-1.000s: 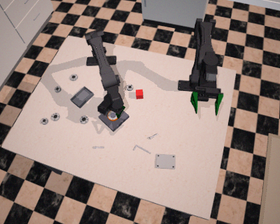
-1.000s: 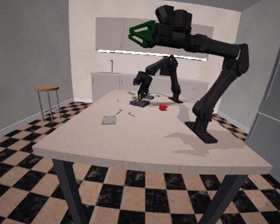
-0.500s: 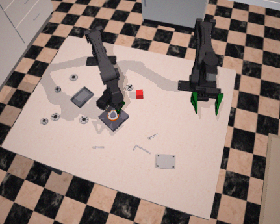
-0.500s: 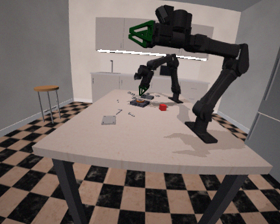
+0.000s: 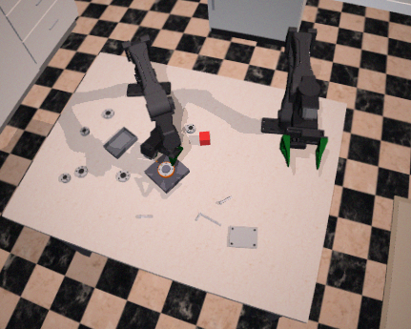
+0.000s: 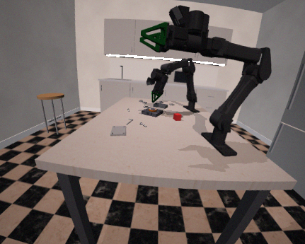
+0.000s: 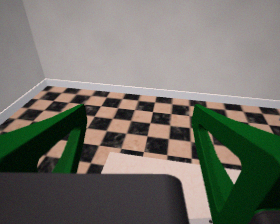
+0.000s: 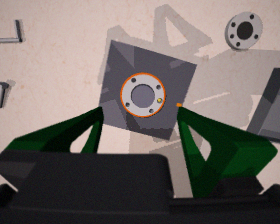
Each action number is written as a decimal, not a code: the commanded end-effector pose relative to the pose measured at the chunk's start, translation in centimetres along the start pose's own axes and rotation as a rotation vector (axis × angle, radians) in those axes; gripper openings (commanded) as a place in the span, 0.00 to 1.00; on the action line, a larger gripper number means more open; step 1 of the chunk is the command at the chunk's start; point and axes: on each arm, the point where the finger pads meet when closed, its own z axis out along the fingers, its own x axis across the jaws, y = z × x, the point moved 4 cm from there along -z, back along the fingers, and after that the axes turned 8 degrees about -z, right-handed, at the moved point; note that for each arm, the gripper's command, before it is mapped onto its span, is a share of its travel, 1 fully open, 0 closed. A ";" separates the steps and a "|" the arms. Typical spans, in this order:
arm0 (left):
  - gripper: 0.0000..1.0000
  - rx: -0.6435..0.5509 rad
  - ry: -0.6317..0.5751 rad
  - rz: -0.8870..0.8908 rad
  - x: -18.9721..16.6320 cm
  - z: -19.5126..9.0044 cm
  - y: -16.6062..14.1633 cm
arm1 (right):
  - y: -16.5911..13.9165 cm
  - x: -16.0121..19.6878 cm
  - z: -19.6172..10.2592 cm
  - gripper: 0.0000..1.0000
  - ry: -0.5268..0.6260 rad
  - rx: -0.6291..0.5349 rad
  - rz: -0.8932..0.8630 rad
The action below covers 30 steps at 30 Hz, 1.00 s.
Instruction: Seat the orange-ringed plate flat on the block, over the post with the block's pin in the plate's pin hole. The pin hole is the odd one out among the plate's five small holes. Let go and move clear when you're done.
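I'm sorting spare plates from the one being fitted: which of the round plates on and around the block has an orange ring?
The plate on the dark block; the other round plates lie on the table, without orange rims.

Top cam: high over block (image 5: 167, 186) (image 6: 146, 113) (image 8: 175, 80), steep down. Ext cam: lower, well off block, looks along tabletop (image 5: 281, 197) (image 6: 159, 160) (image 7: 150, 172). R wrist cam: close above block, facing down. L wrist cam: well apart from block, faces wall (image 7: 150, 45). Top/ext/R wrist share block.
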 end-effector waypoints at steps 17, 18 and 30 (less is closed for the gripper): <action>0.77 -0.037 -0.005 0.008 -0.3 -0.1 1.6 | 7.1 -2.9 -9.6 0.78 0.309 -0.475 -0.151; 0.77 -0.035 -0.004 0.008 -0.3 -0.1 1.5 | 7.5 -3.5 -10.5 0.78 0.321 -0.519 -0.162; 0.77 -0.046 -0.009 0.008 -0.5 -0.1 1.8 | 8.7 -9.3 -20.0 0.78 0.354 -0.997 -0.287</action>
